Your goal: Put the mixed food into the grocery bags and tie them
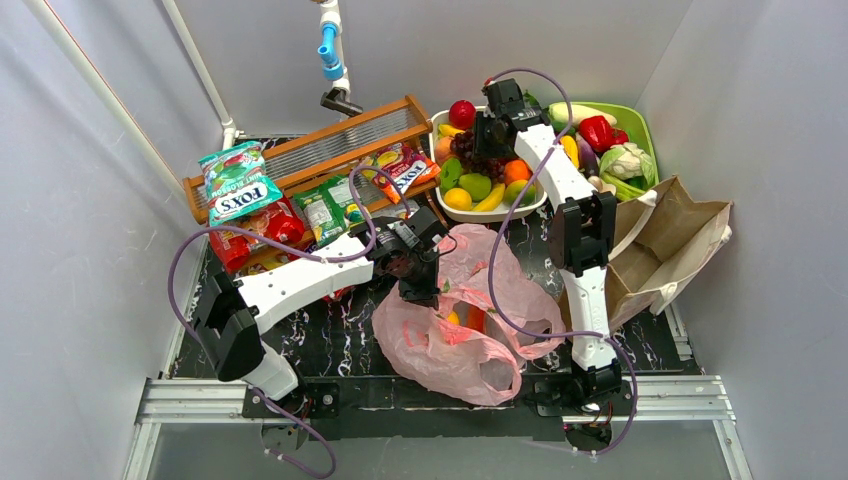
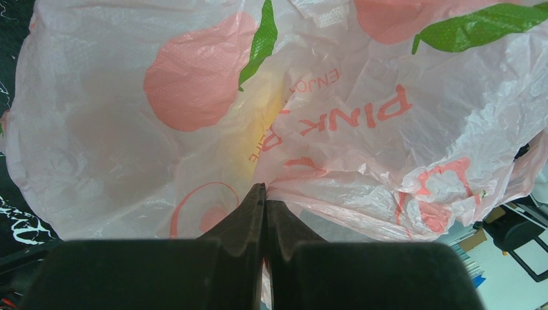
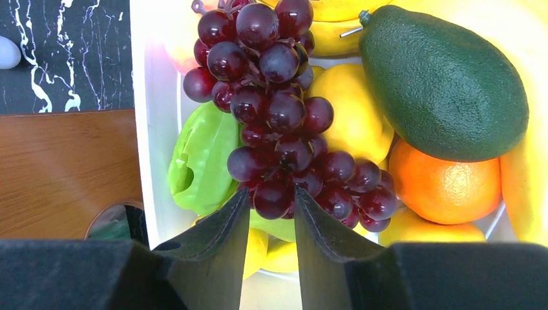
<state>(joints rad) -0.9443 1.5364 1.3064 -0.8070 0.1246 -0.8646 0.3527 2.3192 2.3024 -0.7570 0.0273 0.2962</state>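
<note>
Grapes (image 3: 284,123) partly within right gripper (image 3: 272,194)

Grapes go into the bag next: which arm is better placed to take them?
Right. The right gripper hangs over the white basket, jaws apart on either side of the lower end of the grapes. The left gripper is shut on the pink bag, away from the basket.

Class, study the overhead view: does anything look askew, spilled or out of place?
One thing stands out. Snack packets are heaped untidily over the wooden rack at back left.
</note>
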